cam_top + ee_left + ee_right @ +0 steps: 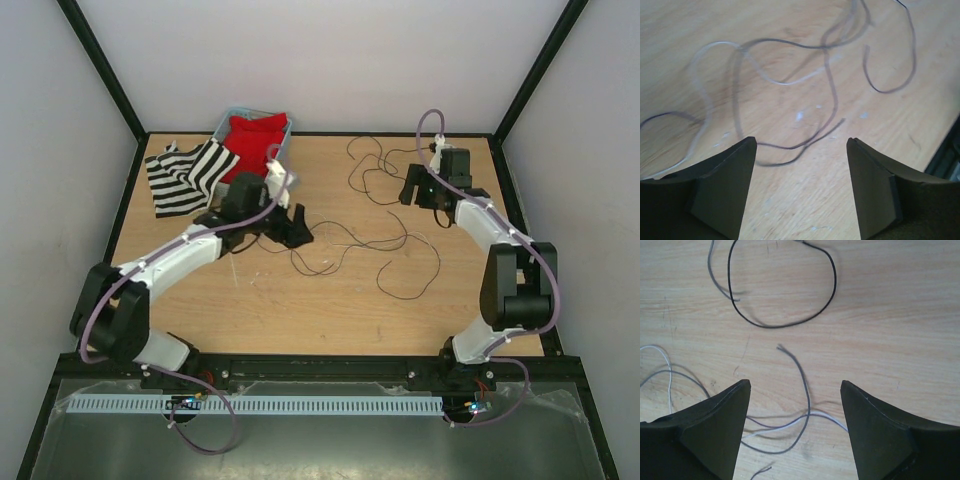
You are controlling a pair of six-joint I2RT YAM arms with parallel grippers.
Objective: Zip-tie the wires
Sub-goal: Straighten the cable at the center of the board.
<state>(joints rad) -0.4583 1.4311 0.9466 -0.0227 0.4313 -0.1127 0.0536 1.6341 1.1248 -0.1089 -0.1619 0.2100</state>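
The wires [345, 258] lie loose on the wooden table, dark thin strands curling from the middle to the back right. My left gripper [297, 228] hovers low at their left end, open. In its wrist view, dark and pale wires [830, 95] loop just beyond the open left gripper [801, 140], with nothing between the fingers. My right gripper [421, 203] hangs open over the back-right strands. Below the right gripper [795, 382], a grey wire [807, 405] crosses a pale one [825, 415], and a black loop [832, 285] lies farther off. I cannot make out the zip tie.
A black-and-white striped cloth [185, 175] lies at the back left. Beside it a pale blue bin [228, 115] holds a red cloth [255, 135]. White walls with black posts close in the table. A slotted white duct [250, 405] runs along the front.
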